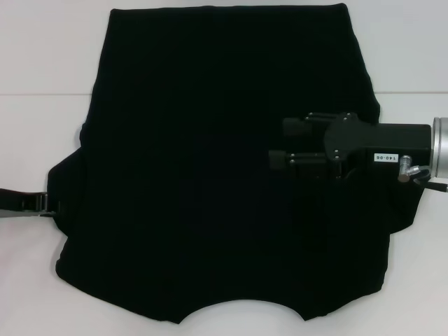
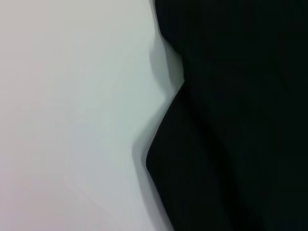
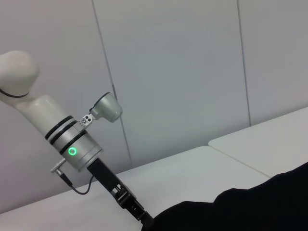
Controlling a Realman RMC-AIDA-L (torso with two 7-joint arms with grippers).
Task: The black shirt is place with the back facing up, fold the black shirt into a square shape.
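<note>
Here the black shirt lies spread flat over the middle of the white desk, plain side up, its long axis running from the near edge to the far edge. The right claw hovers over the shirt's right half with its fingers apart and holding nothing, pointing toward the left edge. The left claw sits low at the shirt's left sleeve edge, so it is nearer that side; I cannot tell whether it is clamped.

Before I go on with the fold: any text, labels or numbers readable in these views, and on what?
"T40-06", as best it reads: small white label on the right gripper body, over the black shirt; the characters are small, so this is uncertain.
No lettering shows on the shirt.
Left gripper, at the shirt's left edge: no text seen.
</note>
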